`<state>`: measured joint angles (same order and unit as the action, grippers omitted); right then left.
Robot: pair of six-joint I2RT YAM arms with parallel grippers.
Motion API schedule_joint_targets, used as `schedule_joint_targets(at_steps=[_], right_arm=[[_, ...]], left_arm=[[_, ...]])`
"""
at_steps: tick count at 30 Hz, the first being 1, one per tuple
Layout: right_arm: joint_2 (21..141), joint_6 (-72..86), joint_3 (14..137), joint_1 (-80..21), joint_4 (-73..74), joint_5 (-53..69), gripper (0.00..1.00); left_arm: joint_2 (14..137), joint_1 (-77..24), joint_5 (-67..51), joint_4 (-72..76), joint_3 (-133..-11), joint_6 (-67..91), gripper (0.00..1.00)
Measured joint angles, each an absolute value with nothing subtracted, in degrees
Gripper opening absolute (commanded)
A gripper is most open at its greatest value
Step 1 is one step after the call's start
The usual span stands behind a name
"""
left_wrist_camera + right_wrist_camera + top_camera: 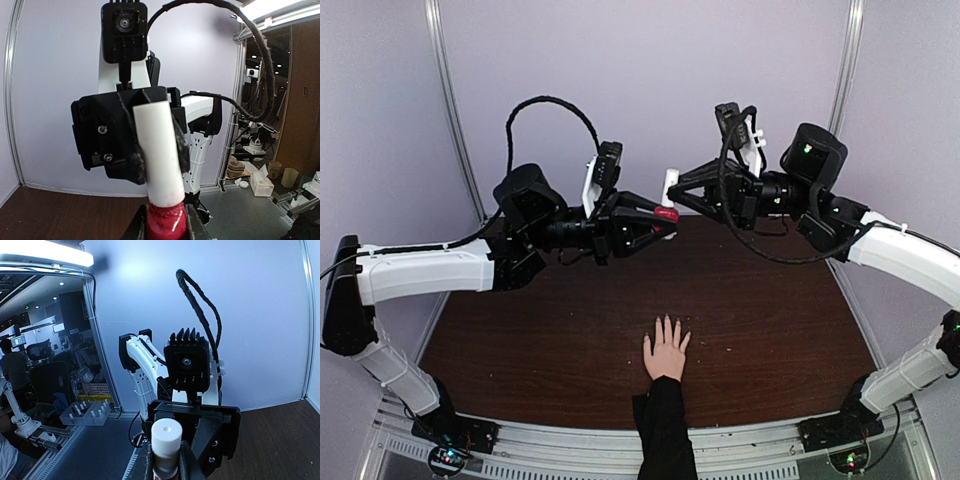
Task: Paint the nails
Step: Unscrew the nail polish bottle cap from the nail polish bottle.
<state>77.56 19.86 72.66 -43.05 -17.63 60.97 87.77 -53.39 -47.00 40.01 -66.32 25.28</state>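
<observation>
- A sleeved hand lies flat near the table's front edge, nails pointing away
- Above and beyond it, the left gripper clamps the red bottle, and the right gripper pinches its white cap
- A skewed pull on that cap could twist the bottle loose and spill it

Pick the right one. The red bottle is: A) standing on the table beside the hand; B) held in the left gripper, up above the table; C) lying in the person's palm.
B: the red bottle sits clamped in the left gripper, raised well above the table, with the right gripper closed on its white cap.
</observation>
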Motion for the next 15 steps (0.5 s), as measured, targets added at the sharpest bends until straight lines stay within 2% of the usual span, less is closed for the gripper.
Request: schedule_joint_targets(at_steps=[2,3,6,7,8,11,15], right_arm=[[77.6,19.9,72.7,-43.0,-17.8,61.3,0.0],[77.7,19.9,72.7,-43.0,-17.8,61.5,0.04],[77.9,20.0,72.7,-43.0,-17.8,61.8,0.41],[77.9,20.2,72.7,-43.0,-17.7,61.7,0.51],[78.0,20.3,72.7,-42.8,-17.8,61.3,0.56],[78.1,19.7,72.7,-42.3,-17.3,59.5,0.64],[78.1,19.2,72.7,-41.9,-15.7,56.2,0.67]], left_arm=[[87.9,-53.3,-47.5,40.2,-66.3,25.6,0.0],[88.1,-53.3,-47.7,40.5,-66.3,25.7,0.0],[88.3,-53.2,-48.2,40.7,-66.3,26.0,0.0],[88.3,-53.1,-48.3,40.7,-66.3,26.0,0.0],[88.3,-53.1,-48.5,40.2,-66.3,25.9,0.0],[88.2,-53.2,-47.2,37.5,-66.3,24.3,0.0],[87.2,-53.0,-39.9,30.7,-66.3,20.3,0.0]])
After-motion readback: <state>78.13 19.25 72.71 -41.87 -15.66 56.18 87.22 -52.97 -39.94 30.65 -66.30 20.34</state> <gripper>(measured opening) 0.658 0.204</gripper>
